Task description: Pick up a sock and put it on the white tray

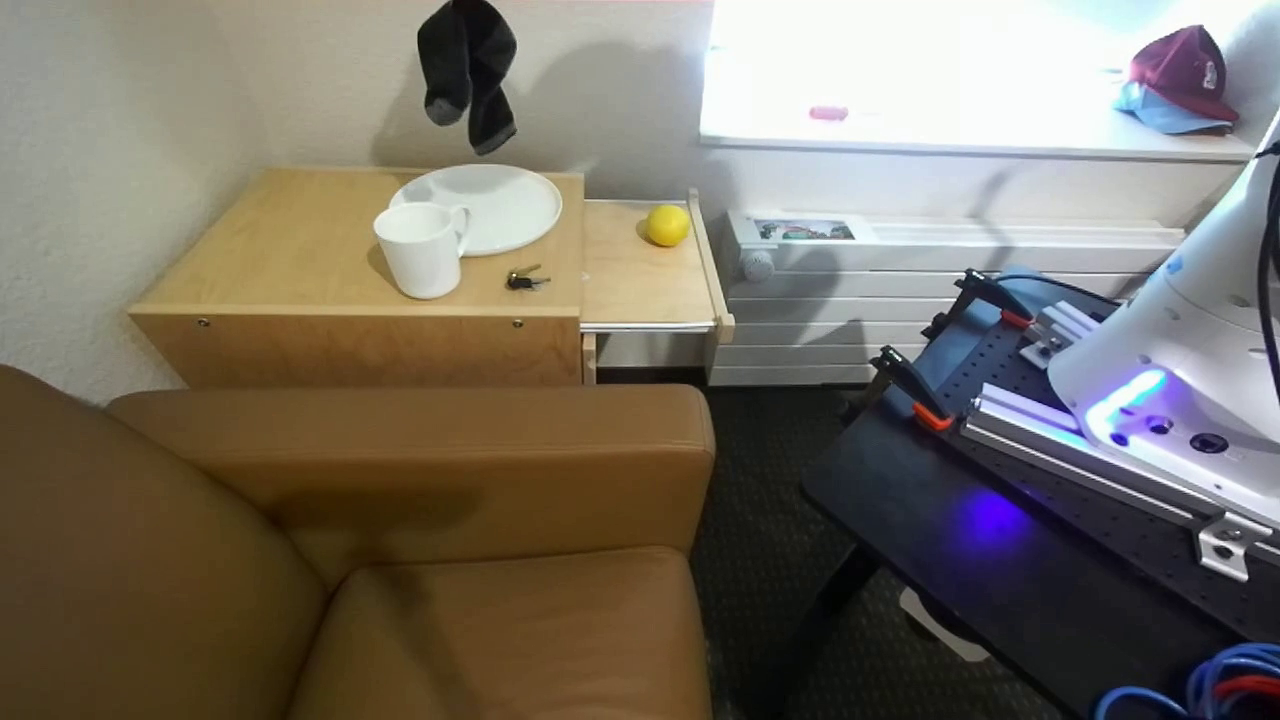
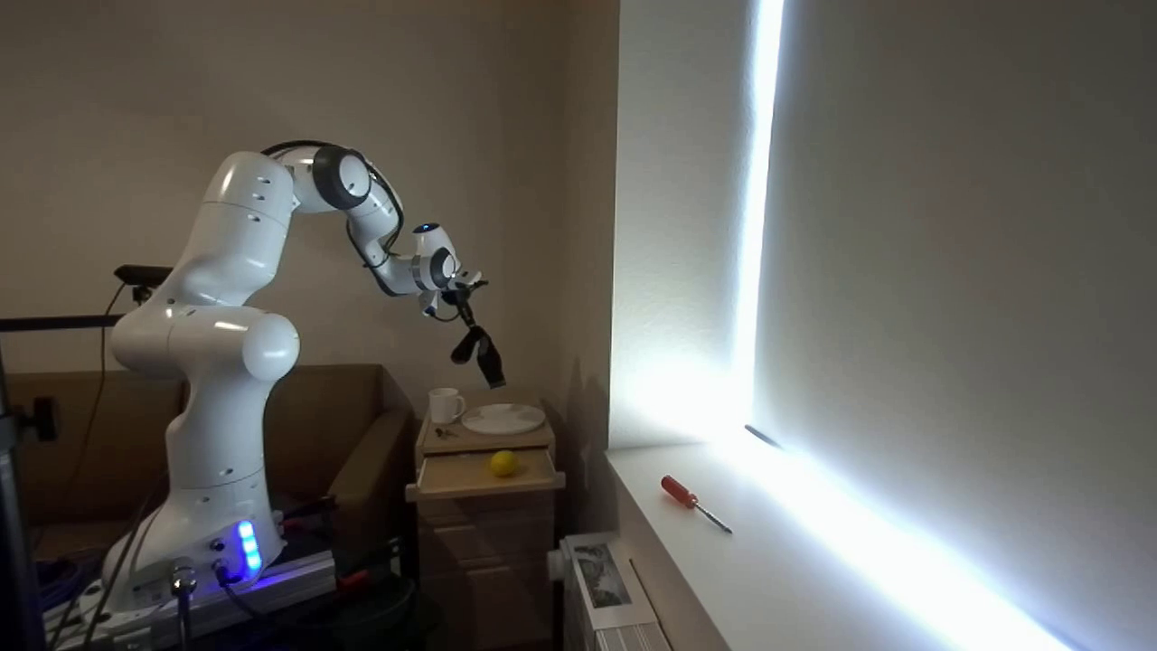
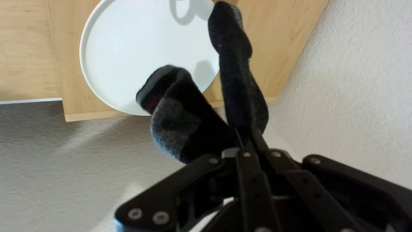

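Observation:
The black sock hangs limp in two lobes in both exterior views (image 1: 445,65) (image 2: 489,358), and also shows in the wrist view (image 3: 236,71). My gripper (image 3: 249,137) is shut on its upper part; it also shows in an exterior view (image 2: 465,298). The round white tray (image 1: 520,210) lies flat on the wooden cabinet (image 1: 300,240); it also shows in an exterior view (image 2: 503,419) and the wrist view (image 3: 128,48). The sock is held in the air above the tray, apart from it, toward its wall side.
A white cup (image 1: 425,255) stands against the tray's near side. Keys (image 1: 525,280) lie beside it. A yellow ball (image 1: 667,226) sits in the pulled-out drawer (image 1: 640,290). Walls stand close behind and beside the cabinet. A brown sofa (image 1: 450,430) and a radiator (image 1: 900,290) are near.

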`<action>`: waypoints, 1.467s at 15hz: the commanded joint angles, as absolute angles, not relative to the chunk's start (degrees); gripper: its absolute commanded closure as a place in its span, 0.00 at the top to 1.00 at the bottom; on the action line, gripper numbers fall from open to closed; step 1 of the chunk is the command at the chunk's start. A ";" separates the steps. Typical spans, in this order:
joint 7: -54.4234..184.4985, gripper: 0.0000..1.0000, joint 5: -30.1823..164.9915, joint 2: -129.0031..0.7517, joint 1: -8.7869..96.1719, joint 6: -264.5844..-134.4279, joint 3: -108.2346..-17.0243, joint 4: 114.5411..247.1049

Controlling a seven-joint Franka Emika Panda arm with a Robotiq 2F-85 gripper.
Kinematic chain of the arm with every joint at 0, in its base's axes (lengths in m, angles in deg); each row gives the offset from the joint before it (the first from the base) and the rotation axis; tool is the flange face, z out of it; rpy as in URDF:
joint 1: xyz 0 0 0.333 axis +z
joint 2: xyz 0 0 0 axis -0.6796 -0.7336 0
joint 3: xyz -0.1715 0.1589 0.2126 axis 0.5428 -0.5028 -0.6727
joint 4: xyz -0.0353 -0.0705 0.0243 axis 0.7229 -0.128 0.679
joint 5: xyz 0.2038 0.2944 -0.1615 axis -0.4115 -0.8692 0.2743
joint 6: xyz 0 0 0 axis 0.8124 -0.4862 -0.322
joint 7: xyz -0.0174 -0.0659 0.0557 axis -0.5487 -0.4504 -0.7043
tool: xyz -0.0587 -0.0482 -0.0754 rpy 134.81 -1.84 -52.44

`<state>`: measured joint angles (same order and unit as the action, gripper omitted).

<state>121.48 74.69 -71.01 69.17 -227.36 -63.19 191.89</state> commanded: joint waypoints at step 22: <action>138.21 0.41 63.15 -99.21 78.40 -240.47 -49.47 177.53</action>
